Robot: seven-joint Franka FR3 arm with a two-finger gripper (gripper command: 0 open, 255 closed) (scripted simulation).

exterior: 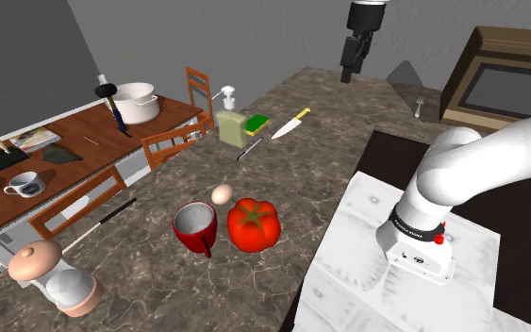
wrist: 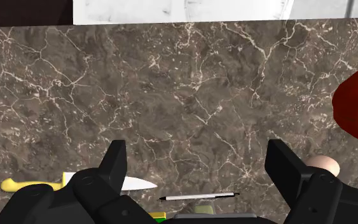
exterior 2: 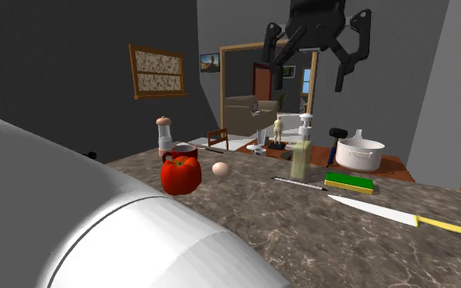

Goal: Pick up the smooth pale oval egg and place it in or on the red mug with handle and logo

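A pale oval egg (exterior: 222, 194) lies on the dark marble counter. It sits just behind a red mug (exterior: 193, 240) with a white inside, and beside a red tomato. In the second exterior view the egg (exterior 2: 220, 168) rests to the right of the tomato (exterior 2: 180, 174), with the mug (exterior 2: 181, 152) behind the tomato. My black gripper (exterior: 352, 58) hangs high above the counter, far from the egg, open and holding nothing (exterior 2: 310, 64). In the wrist view the fingers stand wide apart (wrist: 198, 167), and the egg (wrist: 323, 165) peeks out beside one finger.
A soap dispenser (exterior: 228, 118), a green-and-yellow sponge (exterior: 257, 122), a yellow-handled knife (exterior: 291, 123) and a thin pen (exterior: 249, 148) lie farther back on the counter. A grinder (exterior: 56, 278) stands at the near left edge. Beyond it are a wooden dining table (exterior: 65, 170) and chairs.
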